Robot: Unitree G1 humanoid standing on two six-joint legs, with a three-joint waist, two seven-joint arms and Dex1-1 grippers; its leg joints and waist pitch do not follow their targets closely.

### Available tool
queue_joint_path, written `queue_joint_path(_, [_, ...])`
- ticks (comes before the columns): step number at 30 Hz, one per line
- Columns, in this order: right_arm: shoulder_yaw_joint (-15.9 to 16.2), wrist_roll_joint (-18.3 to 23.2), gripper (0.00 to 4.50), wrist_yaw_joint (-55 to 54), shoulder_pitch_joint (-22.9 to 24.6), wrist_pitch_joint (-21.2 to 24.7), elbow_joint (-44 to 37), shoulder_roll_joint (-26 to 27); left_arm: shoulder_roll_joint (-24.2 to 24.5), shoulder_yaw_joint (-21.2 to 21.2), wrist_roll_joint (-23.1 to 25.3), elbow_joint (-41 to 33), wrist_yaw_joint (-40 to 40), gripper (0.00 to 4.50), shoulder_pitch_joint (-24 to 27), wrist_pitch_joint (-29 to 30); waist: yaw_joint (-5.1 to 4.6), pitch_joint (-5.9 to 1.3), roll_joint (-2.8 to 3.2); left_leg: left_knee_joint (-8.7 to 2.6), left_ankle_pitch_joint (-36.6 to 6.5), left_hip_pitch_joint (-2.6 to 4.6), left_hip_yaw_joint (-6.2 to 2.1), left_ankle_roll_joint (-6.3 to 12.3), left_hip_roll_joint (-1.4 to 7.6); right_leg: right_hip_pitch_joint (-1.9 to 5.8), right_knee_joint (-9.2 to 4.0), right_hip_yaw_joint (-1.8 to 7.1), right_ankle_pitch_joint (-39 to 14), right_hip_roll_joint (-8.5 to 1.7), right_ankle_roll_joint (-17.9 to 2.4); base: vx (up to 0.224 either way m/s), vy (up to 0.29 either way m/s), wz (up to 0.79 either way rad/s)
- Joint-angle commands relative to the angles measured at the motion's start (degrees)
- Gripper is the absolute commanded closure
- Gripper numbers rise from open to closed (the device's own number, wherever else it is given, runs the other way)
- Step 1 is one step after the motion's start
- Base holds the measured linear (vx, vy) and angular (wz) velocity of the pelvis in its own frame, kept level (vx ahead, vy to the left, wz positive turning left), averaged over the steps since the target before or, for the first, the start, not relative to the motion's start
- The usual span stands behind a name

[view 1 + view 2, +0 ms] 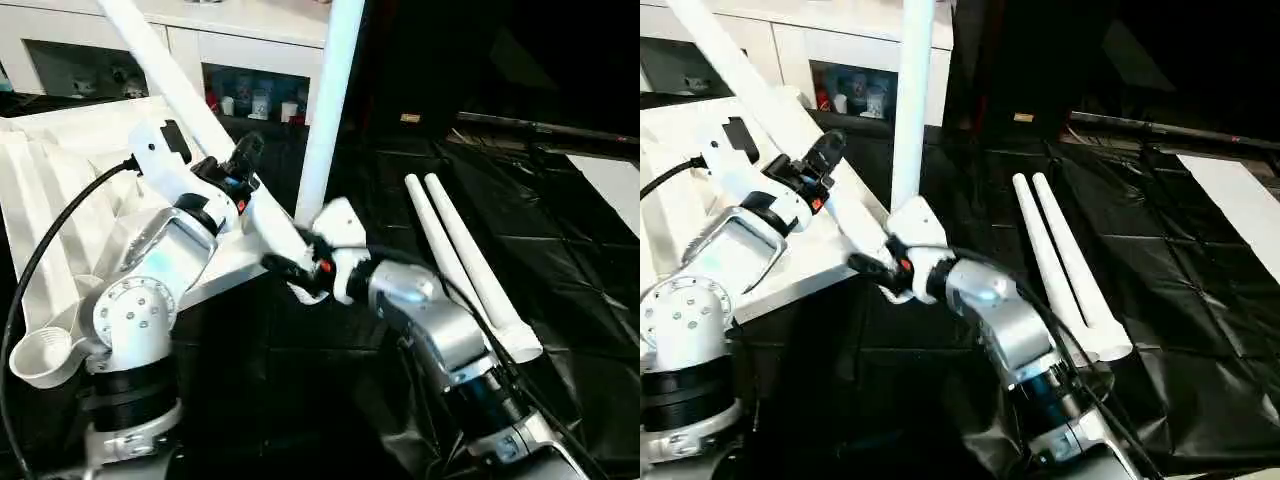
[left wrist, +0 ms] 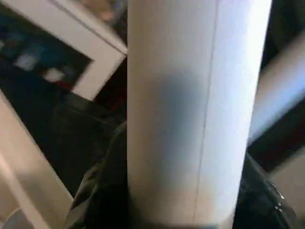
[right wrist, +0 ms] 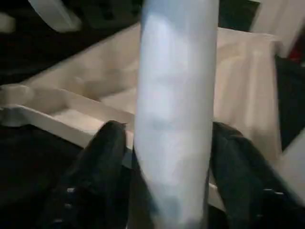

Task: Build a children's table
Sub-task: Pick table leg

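1. Both silver forearms reach in from 6 o'clock; the left hand (image 1: pixel 238 165) and right hand (image 1: pixel 300 268) each grip the same slanted leg (image 1: pixel 190 105), fingers (image 3: pixel 97 171) either side.
2. White tapered tube, slanting toward 11 o'clock above the ribbed tabletop (image 1: pixel 60 190).
3. Another leg (image 1: pixel 325 110) stands upright, top cut off; two spare legs (image 1: pixel 470 260) lie at 3 o'clock.

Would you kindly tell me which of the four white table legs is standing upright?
The leg rising vertically at the tabletop's right-hand corner. The slanted leg is gripped by both pincers, left and right, and two loose legs lie flat on the black sheet.
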Motion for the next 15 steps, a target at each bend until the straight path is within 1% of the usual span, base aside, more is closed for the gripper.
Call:
queue_joint_path(1, [-2.42,4.38,1.45,5.58,-0.27,4.58,-2.71,-3.02,2.85,-1.57,-3.1,-1.84,-6.54,2.73,-0.43,3.45,-0.27,-3.47,1.27,-4.29,-11.43,0.92,-0.59,-2.81,1.85,2.45,-3.95,2.65,-12.03,-3.54,-4.6,0.0,0.0,0.0])
queue_joint_path(2, [-2.45,4.8,1.42,6.31,-0.24,5.0,-2.96,-3.4,3.29,-1.59,-3.49,-1.9,-7.27,2.73,-0.44,3.82,-0.13,-3.47,1.45,-4.32,-10.83,0.99,-0.59,-2.88,1.91,2.52,-3.82,2.63,-10.82,-3.56,-5.26,0.0,0.0,0.0])
queue_joint_path(3, [-2.49,7.71,1.42,11.18,0.03,8.17,-4.51,-5.93,6.22,-1.91,-5.83,-2.36,-12.31,2.73,-0.6,5.96,-0.17,-3.44,1.42,-4.31,-10.71,0.92,-0.54,-2.88,1.85,2.53,-3.78,2.65,-10.47,-3.51,-5.54,0.0,0.0,0.0])
queue_joint_path(4, [-2.31,8.74,1.42,13.21,0.26,9.33,-5.11,-7.13,7.33,-1.68,-7.61,-2.64,-14.79,2.73,-0.79,7.05,0.04,-3.5,1.46,-4.17,-10.51,1.05,-0.49,-2.65,1.62,2.74,-3.77,2.58,-10.67,-3.5,-5.91,0.0,0.0,0.0])
queue_joint_path(5, [-2.2,9.29,1.42,14.25,0.34,10.03,-5.35,-7.73,7.94,-1.49,-8.67,-2.76,-16.23,2.73,-0.95,7.64,0.02,-3.48,1.51,-4.3,-10.22,0.9,-0.52,-2.63,1.76,2.77,-3.71,2.65,-10.55,-3.59,-6.09,0.0,0.0,0.0])
queue_joint_path(6, [-1.99,9.46,1.42,15.02,0.53,10.56,-5.4,-8.4,8.79,-1.14,-10.56,-3.12,-18.43,2.73,-1.2,8.45,0.0,-3.36,1.49,-4.33,-10.35,0.86,-0.48,-2.8,1.79,2.65,-3.83,2.65,-10.87,-3.67,-6.69,0.0,0.0,0.0])
queue_joint_path(8, [-1.9,9.41,1.42,15.18,0.57,10.65,-5.32,-8.58,9.07,-0.99,-11.26,-3.22,-19.2,2.73,-1.31,8.73,-0.01,-3.39,1.39,-4.28,-10.04,0.71,-0.39,-3.06,1.79,2.71,-3.85,2.67,-10.94,-3.8,-7.65,0.0,0.0,0.0])
queue_joint_path(10, [-1.68,9.37,1.42,15.46,0.85,10.78,-4.99,-9.08,9.84,-0.7,-13.05,-3.67,-21.77,2.73,-1.56,9.28,0.02,-3.32,1.42,-4.32,-11.15,0.8,-0.41,-3.24,1.8,2.68,-4.11,2.67,-13.62,-3.94,-7.63,0.0,0.0,0.0])
queue_joint_path(11, [-1.46,10.18,1.42,16.32,1.61,11.53,-5.18,-9.71,10.4,-0.2,-15.87,-4.45,-25.37,2.73,-1.77,9.86,0.07,-3.33,1.67,-4.37,-11.61,0.87,-0.49,-3.44,1.82,2.66,-4.16,2.66,-14.69,-3.94,-7.36,0.0,0.0,0.0])
queue_joint_path(12, [-1.46,10.18,1.6,16.32,1.61,11.53,-5.18,-9.71,10.4,-0.2,-15.88,-4.45,-25.38,2.73,-1.77,9.86,0.06,-3.3,1.61,-4.39,-11.81,0.9,-0.47,-3.44,1.81,2.62,-4.25,2.66,-15.0,-3.92,-7.24,0.0,0.0,0.0])
queue_joint_path(13, [-1.54,10.76,1.71,16.5,1.89,12.24,-5.45,-9.82,10.6,-0.24,-16.8,-4.83,-26.6,2.73,-1.83,9.95,0.06,-3.3,1.67,-4.41,-12.07,0.93,-0.5,-3.5,1.87,2.61,-4.23,2.67,-15.13,-3.92,-7.26,0.0,0.0,0.0])
queue_joint_path(15, [-1.66,11.48,1.81,16.65,2.23,13.15,-6.03,-9.86,10.39,-0.24,-17.8,-5.15,-27.38,2.73,-1.84,9.92,0.01,-3.35,1.85,-4.43,-12.22,0.95,-0.58,-3.61,1.94,2.62,-4.12,2.65,-14.19,-3.85,-7.49,0.0,0.0,0.0])
